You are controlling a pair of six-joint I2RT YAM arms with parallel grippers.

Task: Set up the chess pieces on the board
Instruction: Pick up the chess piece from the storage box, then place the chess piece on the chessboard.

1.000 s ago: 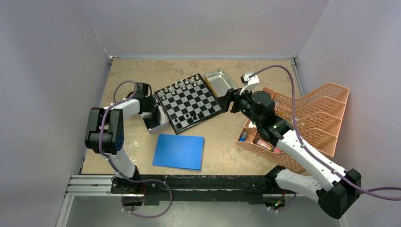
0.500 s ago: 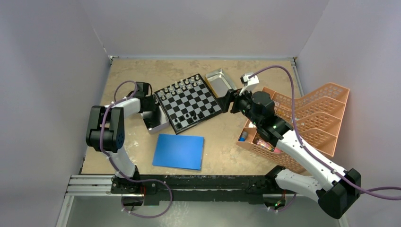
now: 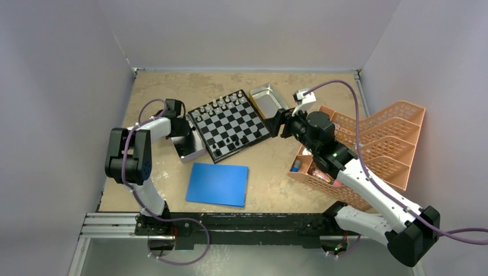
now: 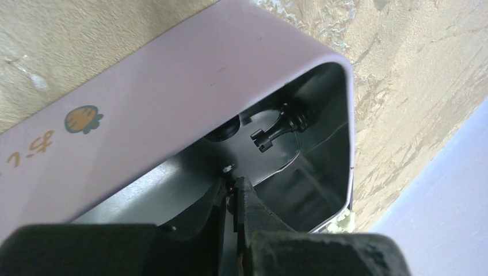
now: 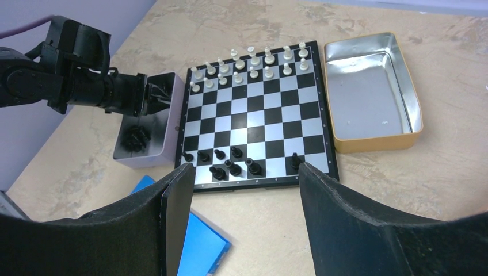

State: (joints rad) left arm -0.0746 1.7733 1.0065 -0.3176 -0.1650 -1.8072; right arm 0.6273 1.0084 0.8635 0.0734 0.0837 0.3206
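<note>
The board (image 3: 230,123) lies mid-table; it also shows in the right wrist view (image 5: 256,109). Silvery-white pieces (image 5: 253,63) fill its two far rows. Several black pieces (image 5: 230,164) stand along its near rows. A lilac tin (image 3: 190,148) touches the board's left edge and holds more black pieces (image 5: 137,138). My left gripper (image 4: 233,187) reaches into this tin, shut on a small dark piece at its tips. Another black piece (image 4: 279,127) lies just beyond it on the tin's floor. My right gripper (image 5: 243,172) is open and empty, above the table off the board's right side.
An empty shiny metal tray (image 3: 267,99) sits at the board's far right corner. A blue sheet (image 3: 217,184) lies in front of the board. Orange stacked baskets (image 3: 374,146) stand at the right, under my right arm. Walls close in on three sides.
My left arm has shifted slightly, its gripper staying inside the tin. My right arm has hardly moved.
</note>
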